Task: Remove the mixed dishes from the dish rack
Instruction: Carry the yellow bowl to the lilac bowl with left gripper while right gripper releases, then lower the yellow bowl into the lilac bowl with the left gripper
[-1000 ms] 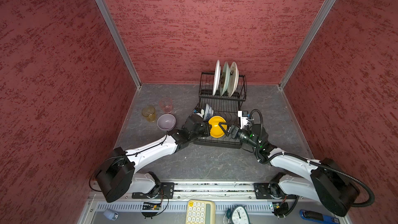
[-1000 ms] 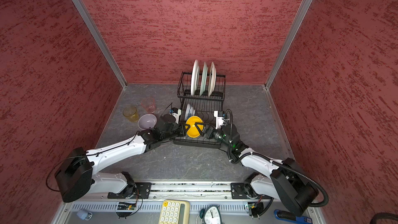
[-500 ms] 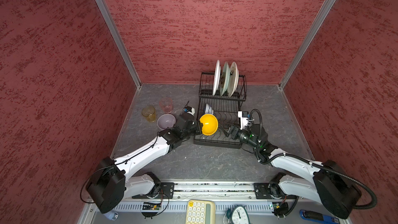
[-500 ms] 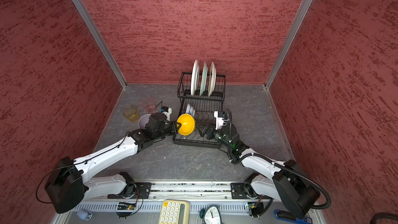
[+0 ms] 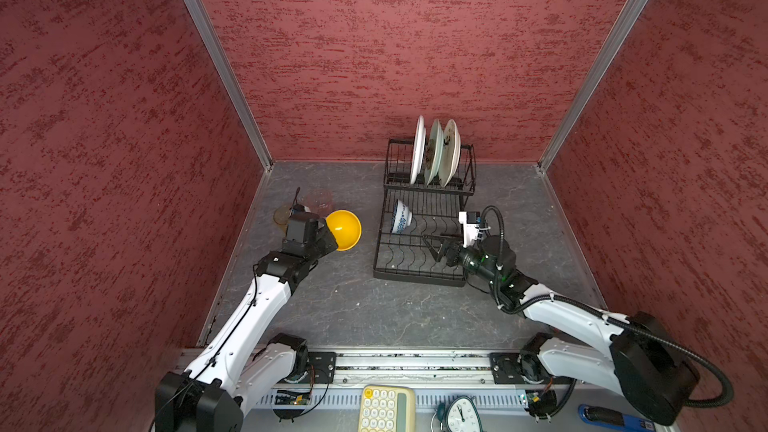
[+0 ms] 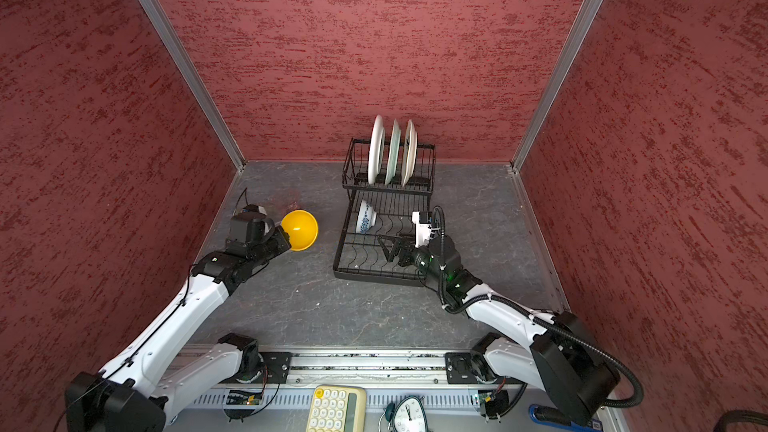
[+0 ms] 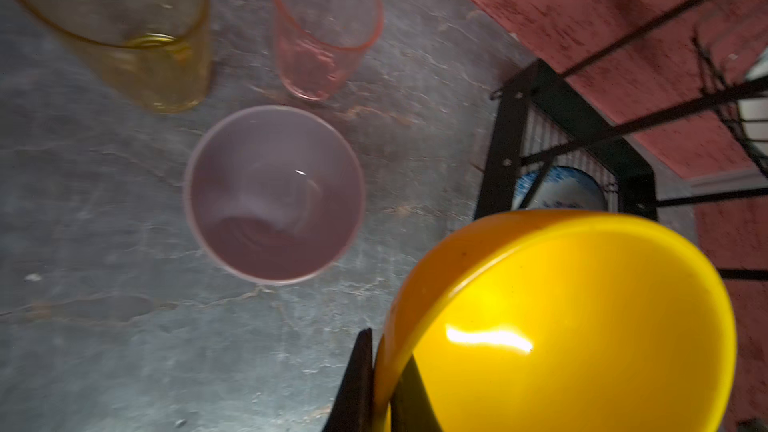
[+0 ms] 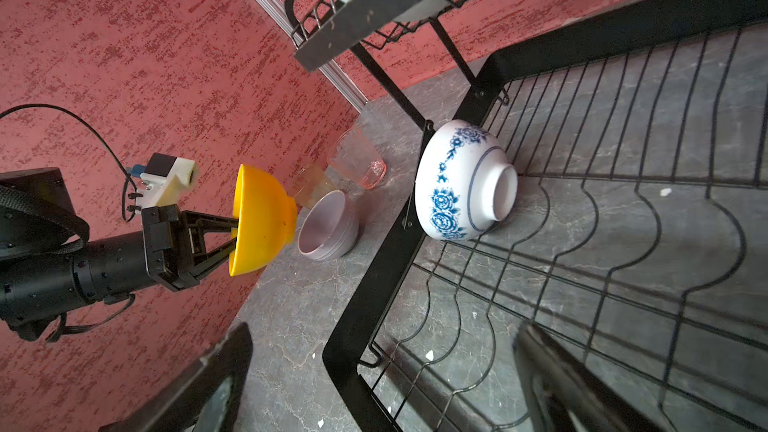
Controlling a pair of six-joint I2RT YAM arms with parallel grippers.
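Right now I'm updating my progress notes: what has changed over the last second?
The left hand, shut on the yellow bowl at its rim, carried it leftward off the dish rack, to above the table near the lavender bowl. Unchanged: the right hand open over the rack's tray, the blue-white bowl, three plates, amber tumbler, pink tumbler.

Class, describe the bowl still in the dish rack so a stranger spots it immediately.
Find the black wire dish rack by the back wall, three plates standing in its raised basket. On the flat tray, near its left edge, one bowl lies on its side. Unlike the yellow bowl and lavender bowl outside, it is white with blue flowers.
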